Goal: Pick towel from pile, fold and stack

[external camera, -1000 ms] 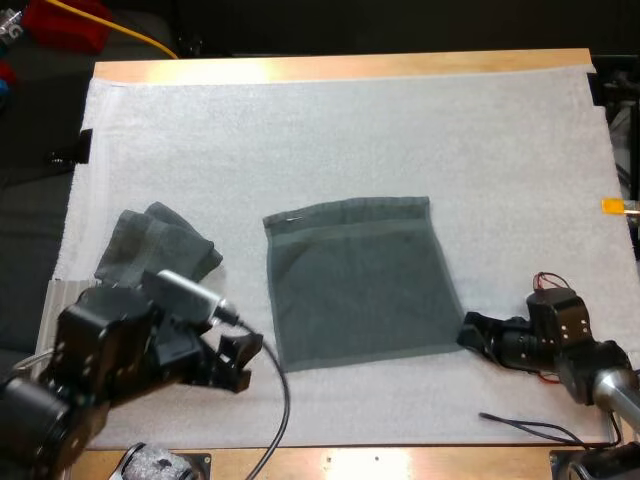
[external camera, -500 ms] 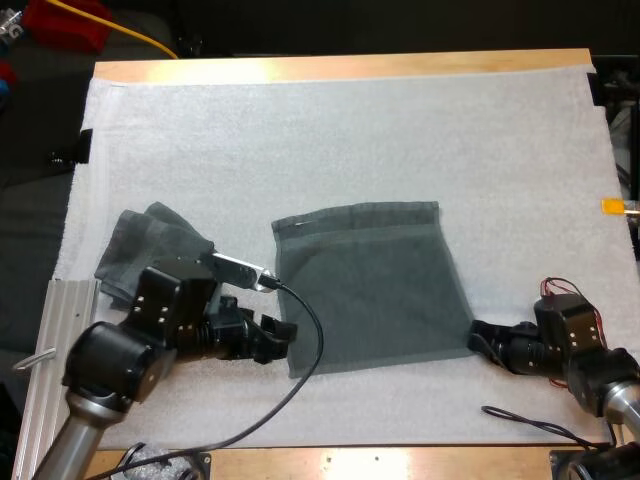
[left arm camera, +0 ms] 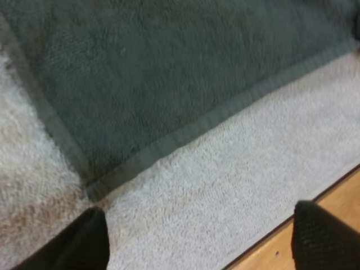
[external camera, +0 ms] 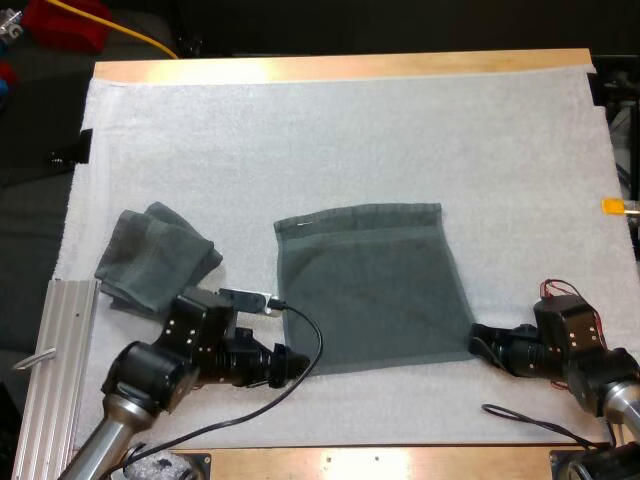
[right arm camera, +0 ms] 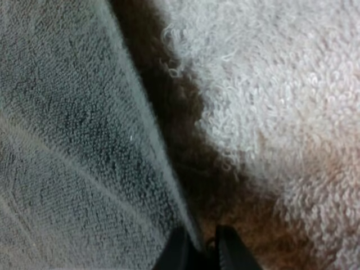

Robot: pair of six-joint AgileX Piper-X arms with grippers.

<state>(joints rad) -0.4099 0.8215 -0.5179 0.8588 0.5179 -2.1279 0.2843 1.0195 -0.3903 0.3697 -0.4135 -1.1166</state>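
Observation:
A dark grey-green towel [external camera: 370,290] lies spread flat on the middle of the white mat [external camera: 330,130]. A second towel [external camera: 155,255] sits folded at the mat's left. My left gripper [external camera: 292,364] hovers at the flat towel's near left corner, open. In the left wrist view its fingers [left arm camera: 84,242] stand wide apart above the mat, with the towel's hemmed corner [left arm camera: 93,185] just ahead. My right gripper [external camera: 482,344] is at the near right corner. In the right wrist view its fingertips [right arm camera: 179,250] pinch the towel's edge [right arm camera: 140,146].
An aluminium rail [external camera: 50,380] lies along the table's near left edge, beside my left arm. The wooden table edge [external camera: 400,462] runs on the near side of both grippers. A loose black cable [external camera: 530,425] lies on the mat near my right arm.
My left arm swung in from the near left and lowered toward the towel's near left corner. The flat towel slid slightly to the right with my right gripper.

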